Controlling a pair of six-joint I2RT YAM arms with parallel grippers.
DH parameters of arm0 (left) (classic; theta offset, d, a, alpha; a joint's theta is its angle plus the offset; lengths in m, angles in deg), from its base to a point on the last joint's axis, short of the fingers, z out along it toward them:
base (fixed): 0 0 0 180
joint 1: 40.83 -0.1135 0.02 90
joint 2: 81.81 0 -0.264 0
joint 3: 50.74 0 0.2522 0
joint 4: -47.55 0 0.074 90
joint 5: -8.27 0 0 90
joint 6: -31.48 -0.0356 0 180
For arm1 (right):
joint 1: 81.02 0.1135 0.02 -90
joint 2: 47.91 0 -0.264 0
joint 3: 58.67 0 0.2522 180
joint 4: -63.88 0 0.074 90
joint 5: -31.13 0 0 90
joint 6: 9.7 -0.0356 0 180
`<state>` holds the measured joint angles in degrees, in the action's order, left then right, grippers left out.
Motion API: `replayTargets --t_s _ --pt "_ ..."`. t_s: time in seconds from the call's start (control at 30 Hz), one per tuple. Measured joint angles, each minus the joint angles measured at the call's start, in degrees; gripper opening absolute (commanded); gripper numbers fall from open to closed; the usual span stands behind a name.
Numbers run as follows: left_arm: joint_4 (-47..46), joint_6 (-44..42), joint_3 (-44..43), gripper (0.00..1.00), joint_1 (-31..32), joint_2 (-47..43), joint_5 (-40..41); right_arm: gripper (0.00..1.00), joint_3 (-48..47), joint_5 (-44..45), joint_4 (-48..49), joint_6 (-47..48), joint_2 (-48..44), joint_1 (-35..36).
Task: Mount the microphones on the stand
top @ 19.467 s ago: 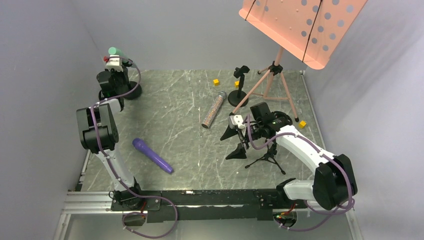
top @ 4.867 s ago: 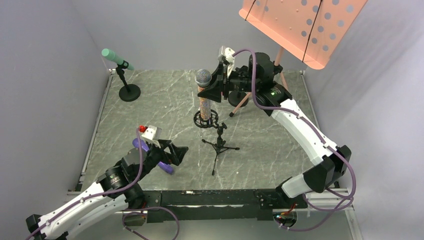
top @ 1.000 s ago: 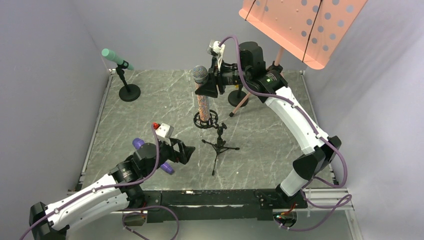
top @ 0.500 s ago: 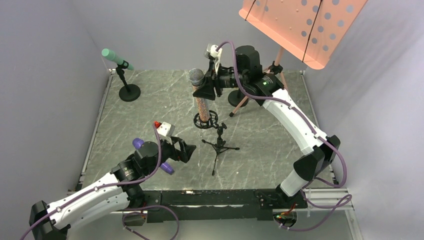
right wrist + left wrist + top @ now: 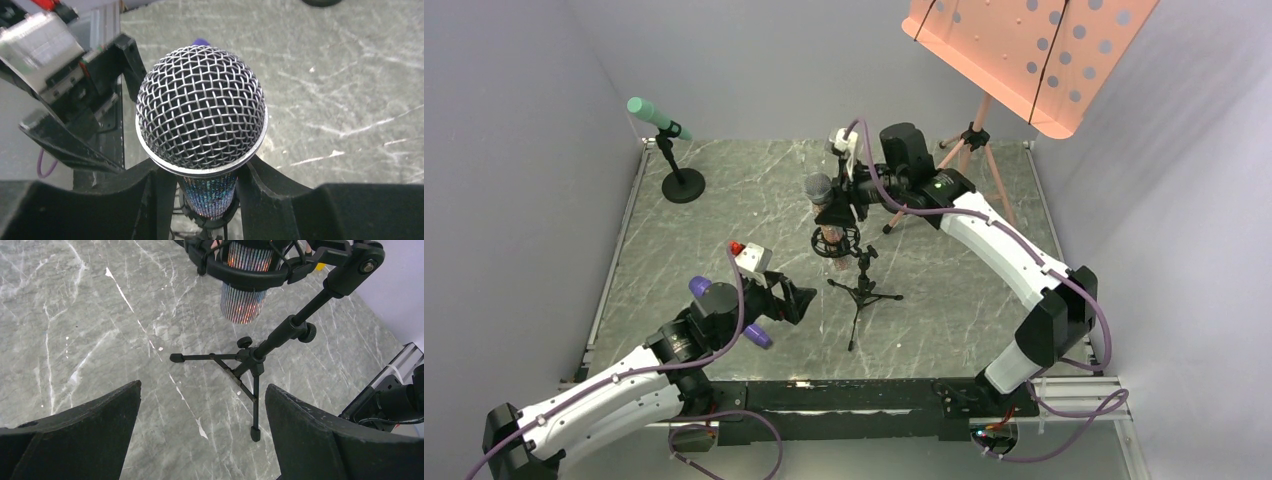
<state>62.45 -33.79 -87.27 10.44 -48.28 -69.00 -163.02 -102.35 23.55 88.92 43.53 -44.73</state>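
Right claw (image 5: 832, 212) has dropped since half a second back, sinking the glitter mic (image 5: 818, 187) deeper into the ring mount (image 5: 835, 243) of the tripod (image 5: 862, 290), mid-table. Claw clamps the mic body just under the mesh head; mic upright. Left wrist view: glitter body runs through the ring, lower end poking out beneath, above the tripod legs. Left claw (image 5: 790, 301) unchanged: spread wide, holding nothing, near left, facing the tripod. Purple mic (image 5: 758, 337) lies on the table (image 5: 744, 210) under the left arm, partly hidden. Teal mic (image 5: 652, 112) sits tilted in its round-base stand (image 5: 683, 185), far left corner. Pink music stand (image 5: 1024, 55), far right.
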Motion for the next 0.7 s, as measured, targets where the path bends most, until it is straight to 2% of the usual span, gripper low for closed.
replayTargets --t_s 0.27,0.5,0.57,0.7 --pt "0.0 0.5 0.1 0.97 -0.1 -1.9 0.0 0.0 11.5 0.0 1.5 4.1 -2.7 0.0" --pt "0.2 1.4 1.2 0.97 -0.2 -3.3 0.0 0.0 14.6 -1.2 4.5 6.7 -4.5 0.0" --pt "0.2 1.6 1.3 0.97 -0.2 -3.3 -0.1 0.1 14.7 -1.7 4.7 7.1 -4.5 0.0" --pt "0.3 1.9 1.4 0.98 -0.2 -3.3 -0.4 0.54 12.1 -2.8 1.9 8.9 -3.3 0.0"
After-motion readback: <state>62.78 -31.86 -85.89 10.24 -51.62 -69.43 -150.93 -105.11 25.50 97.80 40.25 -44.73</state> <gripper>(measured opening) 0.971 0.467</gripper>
